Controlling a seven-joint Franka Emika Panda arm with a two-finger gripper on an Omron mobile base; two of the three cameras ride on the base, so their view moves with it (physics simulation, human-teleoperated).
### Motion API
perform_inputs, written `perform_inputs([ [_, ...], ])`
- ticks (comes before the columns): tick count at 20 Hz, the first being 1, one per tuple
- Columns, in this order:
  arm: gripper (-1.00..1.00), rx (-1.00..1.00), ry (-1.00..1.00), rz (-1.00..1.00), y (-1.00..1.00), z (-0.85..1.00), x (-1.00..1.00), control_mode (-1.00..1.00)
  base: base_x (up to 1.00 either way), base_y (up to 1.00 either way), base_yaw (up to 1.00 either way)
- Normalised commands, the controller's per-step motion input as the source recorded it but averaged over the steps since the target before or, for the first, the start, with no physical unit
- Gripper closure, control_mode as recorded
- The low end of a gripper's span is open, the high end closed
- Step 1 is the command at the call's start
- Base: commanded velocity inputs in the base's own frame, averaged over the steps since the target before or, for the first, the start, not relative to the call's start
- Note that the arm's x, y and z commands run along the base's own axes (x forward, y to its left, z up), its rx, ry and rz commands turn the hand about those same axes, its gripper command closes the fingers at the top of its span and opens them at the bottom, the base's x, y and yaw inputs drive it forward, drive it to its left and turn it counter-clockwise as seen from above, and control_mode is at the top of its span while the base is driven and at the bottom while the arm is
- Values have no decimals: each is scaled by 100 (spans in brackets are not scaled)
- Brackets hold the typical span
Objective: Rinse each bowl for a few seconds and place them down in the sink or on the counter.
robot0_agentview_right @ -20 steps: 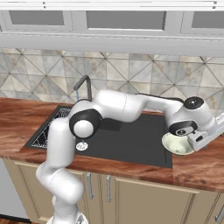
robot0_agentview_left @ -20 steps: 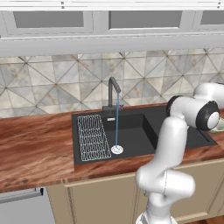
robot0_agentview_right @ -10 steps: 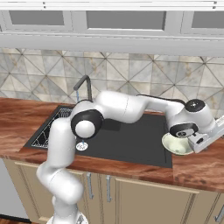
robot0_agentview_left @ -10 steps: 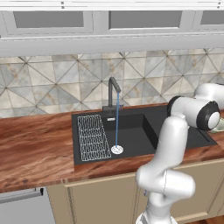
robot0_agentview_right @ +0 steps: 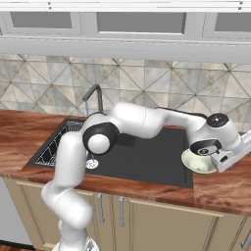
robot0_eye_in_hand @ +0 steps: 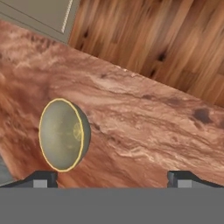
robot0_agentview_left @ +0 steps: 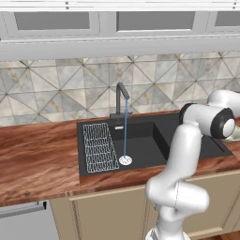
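Note:
A pale cream-green bowl [robot0_agentview_right: 197, 162] sits on the counter [robot0_agentview_right: 225, 188] at the right rim of the black sink [robot0_agentview_right: 142, 157]; its edge also peeks out behind my arm [robot0_agentview_left: 233, 135]. My gripper [robot0_agentview_right: 229, 158] hangs just right of and above it, open and empty. In the hand view a bowl [robot0_eye_in_hand: 63, 134] with an olive-green inside and a yellow rim lies on the wood-grain counter [robot0_eye_in_hand: 140, 118], up and left of my open gripper [robot0_eye_in_hand: 111, 177], outside the gap between the fingertips [robot0_eye_in_hand: 41, 178]. I cannot tell whether both are the same bowl.
Water runs from the dark faucet [robot0_agentview_left: 120, 99] in a thin stream onto the silver drain [robot0_agentview_left: 125, 160]. A white wire rack [robot0_agentview_left: 99, 146] lies in the sink's left part. Past the counter's front edge, the wooden floor [robot0_eye_in_hand: 166, 39] and a beige cabinet front [robot0_eye_in_hand: 39, 13] show.
My hand has sunk a little toward the bowl at the sink's right rim. The jaws stay wide apart and the water keeps running.

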Motion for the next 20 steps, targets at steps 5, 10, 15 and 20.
perform_inputs([
  [5,-100,0,1,0,-11,-16,9,-100,0,0,0],
  [10,-100,0,1,0,-13,-12,9,-100,0,0,0],
  [15,-100,0,1,0,-17,-11,8,-100,0,0,0],
  [20,-100,0,1,0,-18,-9,8,-100,0,0,0],
])
